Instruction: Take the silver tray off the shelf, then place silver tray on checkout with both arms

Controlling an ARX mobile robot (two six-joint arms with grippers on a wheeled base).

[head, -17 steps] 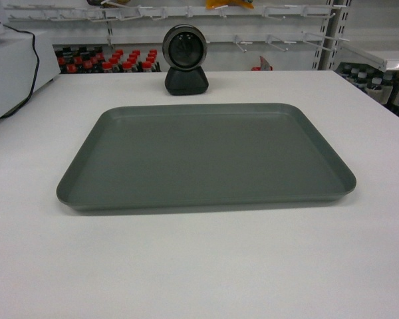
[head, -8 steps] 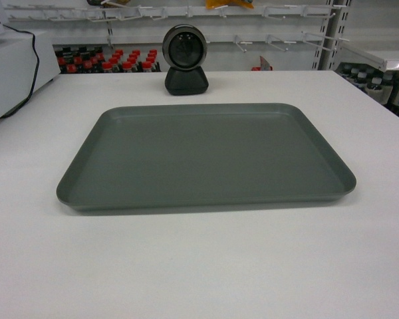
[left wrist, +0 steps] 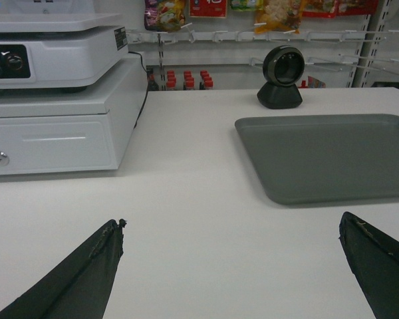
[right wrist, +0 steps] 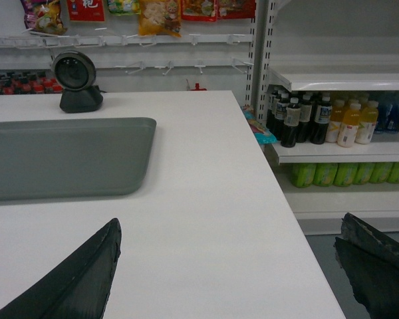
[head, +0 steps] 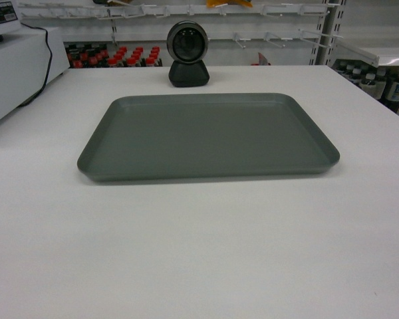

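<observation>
change: against the head views of a moment ago, the silver tray (head: 208, 136) sits higher and smaller in the picture, and the scanner (head: 188, 53) has shifted with it; the whole view looks to have drawn back from the table.
meaning: the tray lies flat on the checkout (head: 199, 252) with nothing holding it, so the placing looks done and what remains is likely only retreat.
left gripper (left wrist: 233, 266): jaws wide apart, empty, low over bare tabletop; the tray is ahead of it and to its right, well apart.
right gripper (right wrist: 229, 266): jaws wide apart, empty; the tray is ahead and to its left, not touching.
surface: smooth white top; scanner just beyond the tray's far rim.
room: a white cash register (left wrist: 53, 100) ahead-left of the left claw; shelf (right wrist: 339, 80) boards with drink bottles (right wrist: 319, 119) ahead-right of the right claw; snack bags (right wrist: 159, 13) on hooks behind.
</observation>
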